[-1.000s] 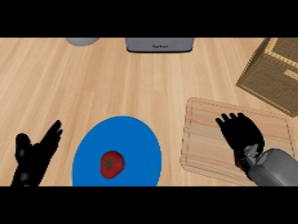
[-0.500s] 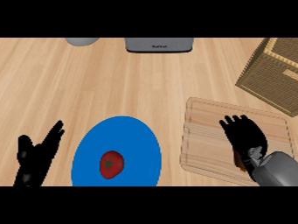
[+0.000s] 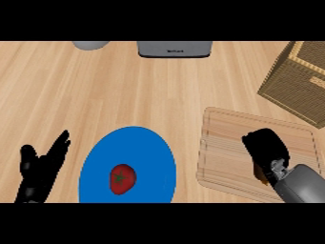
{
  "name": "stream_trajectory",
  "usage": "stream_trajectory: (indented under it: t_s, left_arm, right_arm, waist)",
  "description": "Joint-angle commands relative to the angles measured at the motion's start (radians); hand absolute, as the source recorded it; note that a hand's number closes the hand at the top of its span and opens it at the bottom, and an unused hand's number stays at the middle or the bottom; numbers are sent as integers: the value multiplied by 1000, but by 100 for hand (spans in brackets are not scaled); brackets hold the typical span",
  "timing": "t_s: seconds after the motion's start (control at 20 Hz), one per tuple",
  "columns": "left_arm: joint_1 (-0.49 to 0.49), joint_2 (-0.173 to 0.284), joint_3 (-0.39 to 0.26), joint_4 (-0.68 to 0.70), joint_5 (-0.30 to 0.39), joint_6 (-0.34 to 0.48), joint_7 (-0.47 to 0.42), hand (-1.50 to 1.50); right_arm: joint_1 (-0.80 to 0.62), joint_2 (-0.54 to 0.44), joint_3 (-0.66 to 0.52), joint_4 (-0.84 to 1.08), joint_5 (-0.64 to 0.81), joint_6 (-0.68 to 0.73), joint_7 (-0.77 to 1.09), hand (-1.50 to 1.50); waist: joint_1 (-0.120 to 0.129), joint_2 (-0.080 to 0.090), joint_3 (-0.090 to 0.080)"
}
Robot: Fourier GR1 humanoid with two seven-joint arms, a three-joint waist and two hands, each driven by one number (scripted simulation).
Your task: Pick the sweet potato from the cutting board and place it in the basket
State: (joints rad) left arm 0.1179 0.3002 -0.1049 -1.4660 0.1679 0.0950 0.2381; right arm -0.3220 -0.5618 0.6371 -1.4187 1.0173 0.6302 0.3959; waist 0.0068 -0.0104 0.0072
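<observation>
1. Wooden cutting board (image 3: 225,138) lies on the counter.
2. Right hand (image 3: 266,150) is curled down on it, hiding the sweet potato.
3. Basket (image 3: 302,83) stands behind, apart.
4. Left hand (image 3: 42,167) rests open by the blue plate (image 3: 147,147).

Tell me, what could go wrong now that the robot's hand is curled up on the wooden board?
The right hand curls over something on the cutting board, hiding it, so I cannot tell whether the sweet potato is properly caught; it might slip when lifted. The basket stands tall beside the board, so a low carry could bump its wall. The tomato on the blue plate sits clear of that path.
</observation>
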Motion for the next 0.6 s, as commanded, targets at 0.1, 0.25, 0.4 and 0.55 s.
stream_trajectory:
  t_s: [0.1, 0.25, 0.4, 0.55]
  left_arm:
    - [19, -34, -20, 57, -34, 7, 18, 0]
    - [6, -23, 10, 69, -15, -22, 15, 0]
    - [23, -36, -14, 36, -13, -19, 7, 0]
    - [28, -8, 4, 29, -4, -35, 9, 0]
  right_arm:
    - [43, -22, 69, -2, 98, -63, -73, 150]
    - [-13, 13, 41, 106, 122, -97, -128, 150]
    - [-93, 273, -209, 180, 2, -84, 192, 150]
    - [-141, 397, -385, 187, -40, -194, 387, 150]
  waist:
    - [-6, 10, -7]
    - [0, 12, -7]
    - [17, 21, -5]
    - [16, 25, -3]
